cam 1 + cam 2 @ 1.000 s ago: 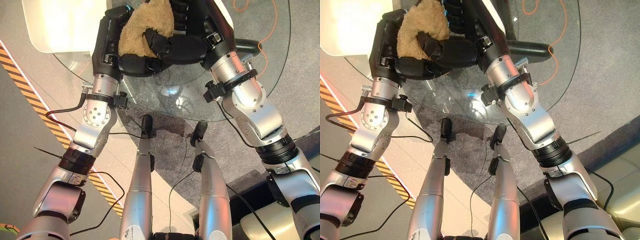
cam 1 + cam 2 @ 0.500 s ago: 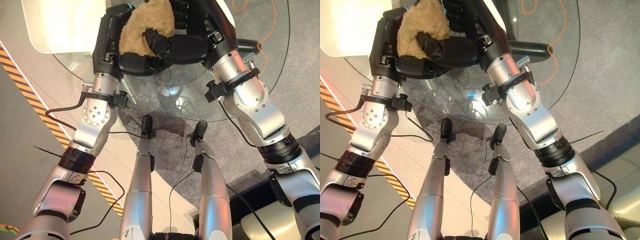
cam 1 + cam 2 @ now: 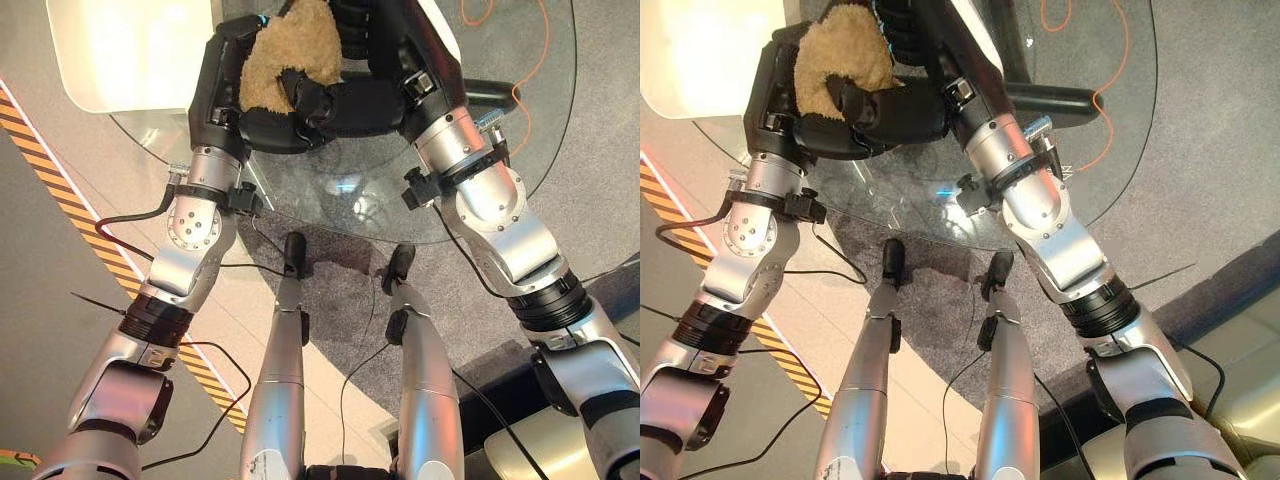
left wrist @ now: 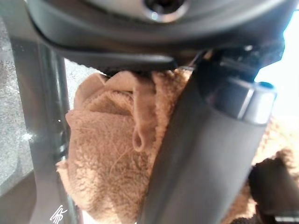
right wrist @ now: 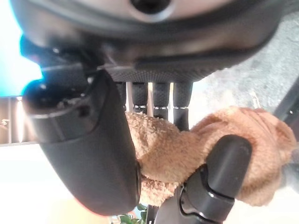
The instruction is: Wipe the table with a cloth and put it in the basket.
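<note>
A tan fluffy cloth [image 3: 290,52] is bunched between my two hands above the near part of the round glass table [image 3: 520,160]. My left hand [image 3: 222,85] cups it from the left, and in the left wrist view the cloth [image 4: 107,158] lies against the palm with the thumb [image 4: 205,140] across it. My right hand [image 3: 365,100] reaches in from the right, with its thumb [image 3: 300,92] curled over the cloth's lower edge. In the right wrist view the cloth [image 5: 168,149] sits between that hand's fingers [image 5: 156,100] and thumb [image 5: 79,154].
A white basket sits at the table's left edge, at the upper left. Through the glass I see a dark table base [image 3: 515,92] and an orange cable [image 3: 520,60] on grey carpet. Yellow-black striped tape [image 3: 50,180] runs across the floor at the left.
My right forearm and the right hand have barely moved. The left hand and the cloth have barely moved.
</note>
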### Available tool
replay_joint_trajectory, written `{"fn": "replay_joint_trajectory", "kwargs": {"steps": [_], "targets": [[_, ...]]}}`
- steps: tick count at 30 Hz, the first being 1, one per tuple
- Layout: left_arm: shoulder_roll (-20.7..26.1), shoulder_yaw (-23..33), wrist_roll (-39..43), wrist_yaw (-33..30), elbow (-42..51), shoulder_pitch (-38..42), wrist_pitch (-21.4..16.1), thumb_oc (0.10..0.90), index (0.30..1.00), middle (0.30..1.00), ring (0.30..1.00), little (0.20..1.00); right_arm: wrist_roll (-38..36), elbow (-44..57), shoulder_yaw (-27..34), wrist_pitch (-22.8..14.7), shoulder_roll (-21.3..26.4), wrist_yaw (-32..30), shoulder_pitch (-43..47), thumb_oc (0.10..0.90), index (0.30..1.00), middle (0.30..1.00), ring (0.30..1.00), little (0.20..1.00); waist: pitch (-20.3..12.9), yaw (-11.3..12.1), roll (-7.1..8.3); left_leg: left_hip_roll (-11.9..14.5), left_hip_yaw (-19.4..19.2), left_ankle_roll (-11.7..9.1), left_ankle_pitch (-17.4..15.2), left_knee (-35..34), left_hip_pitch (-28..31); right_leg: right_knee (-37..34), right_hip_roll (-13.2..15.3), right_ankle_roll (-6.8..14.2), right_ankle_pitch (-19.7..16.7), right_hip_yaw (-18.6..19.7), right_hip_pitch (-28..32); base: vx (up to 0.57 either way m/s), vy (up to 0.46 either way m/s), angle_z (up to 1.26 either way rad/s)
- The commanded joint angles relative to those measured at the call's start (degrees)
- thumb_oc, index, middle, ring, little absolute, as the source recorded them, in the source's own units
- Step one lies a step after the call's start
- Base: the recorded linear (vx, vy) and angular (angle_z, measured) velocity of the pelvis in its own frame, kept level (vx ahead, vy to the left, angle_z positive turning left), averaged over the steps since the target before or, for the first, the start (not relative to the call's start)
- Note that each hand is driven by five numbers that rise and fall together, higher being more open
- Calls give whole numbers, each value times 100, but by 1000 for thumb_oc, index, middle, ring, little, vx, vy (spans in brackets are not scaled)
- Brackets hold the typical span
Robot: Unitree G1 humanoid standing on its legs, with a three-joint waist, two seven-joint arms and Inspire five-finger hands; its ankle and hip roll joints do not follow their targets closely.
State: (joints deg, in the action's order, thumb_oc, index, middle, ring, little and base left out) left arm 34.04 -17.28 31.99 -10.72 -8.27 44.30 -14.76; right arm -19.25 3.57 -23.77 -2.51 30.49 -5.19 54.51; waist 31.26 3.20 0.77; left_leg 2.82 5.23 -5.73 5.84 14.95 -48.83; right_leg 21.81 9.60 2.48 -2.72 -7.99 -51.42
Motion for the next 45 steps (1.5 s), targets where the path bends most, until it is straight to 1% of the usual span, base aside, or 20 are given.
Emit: {"fn": "replay_joint_trajectory", "kwargs": {"steps": [1, 3, 5, 11, 26, 31, 36, 45], "targets": [[-422, -113, 249, 350, 603, 527, -193, 100, 300, 300, 300, 200, 113, 1312, -131, -1499, -764, 256, 850, 100, 300, 300, 300, 200, -147, 102, -121, -343, -366, 491, 54, 10, 168, -418, -158, 113, -113, -63, 527, 0, 0, 0], [-502, -121, 528, 484, 597, 497, -106, 100, 300, 300, 300, 200, 219, 1250, -176, -1549, -838, 257, 801, 100, 300, 300, 300, 200, -147, 106, -137, -341, -374, 489, 58, 3, 168, -424, -153, 117, -118, -65, 524, 0, 0, 0], [-562, -141, 639, 550, 589, 478, -55, 100, 300, 300, 300, 200, 271, 1219, -216, -1572, -874, 241, 787, 100, 300, 300, 300, 200, -147, 104, -141, -337, -382, 485, 58, -2, 176, -429, -149, 123, -122, -67, 529, 0, 0, 0], [-742, -177, 1276, 841, 573, 397, 21, 100, 300, 300, 300, 200, 334, 1178, -293, -1673, -896, 230, 723, 100, 300, 300, 300, 200, -147, 79, -153, -336, -410, 487, 72, -35, 191, -453, -156, 130, -136, -56, 530, 0, 0, 0], [-1045, -171, 2456, 1395, 653, 236, 207, 100, 300, 300, 300, 200, 255, 1134, -303, -1840, -847, 323, 633, 100, 300, 300, 300, 200, -147, 11, -166, -327, -461, 482, 73, -58, 212, -487, -157, 138, -142, -21, 535, 0, 0, 0], [-1070, -171, 2604, 1463, 642, 212, 203, 100, 300, 300, 300, 200, 260, 1111, -314, -1877, -852, 336, 611, 100, 300, 300, 300, 200, -147, 2, -171, -318, -472, 478, 66, -61, 224, -487, -151, 140, -141, -20, 540, 0, 0, 0], [-1107, -155, 2827, 1556, 635, 221, 276, 100, 300, 300, 300, 200, 252, 1090, -335, -1887, -860, 316, 616, 100, 300, 300, 300, 200, -147, -2, -172, -316, -475, 476, 62, -57, 231, -479, -149, 138, -135, -20, 546, 1, 0, -1], [-1181, -146, 2946, 1656, 608, 198, 295, 100, 300, 300, 300, 200, 232, 1038, -322, -1948, -880, 342, 529, 100, 300, 300, 300, 200, -147, -14, -177, -315, -479, 478, 36, -2, 197, -443, -138, 133, -106, -15, 522, 8, -2, 0]]}}
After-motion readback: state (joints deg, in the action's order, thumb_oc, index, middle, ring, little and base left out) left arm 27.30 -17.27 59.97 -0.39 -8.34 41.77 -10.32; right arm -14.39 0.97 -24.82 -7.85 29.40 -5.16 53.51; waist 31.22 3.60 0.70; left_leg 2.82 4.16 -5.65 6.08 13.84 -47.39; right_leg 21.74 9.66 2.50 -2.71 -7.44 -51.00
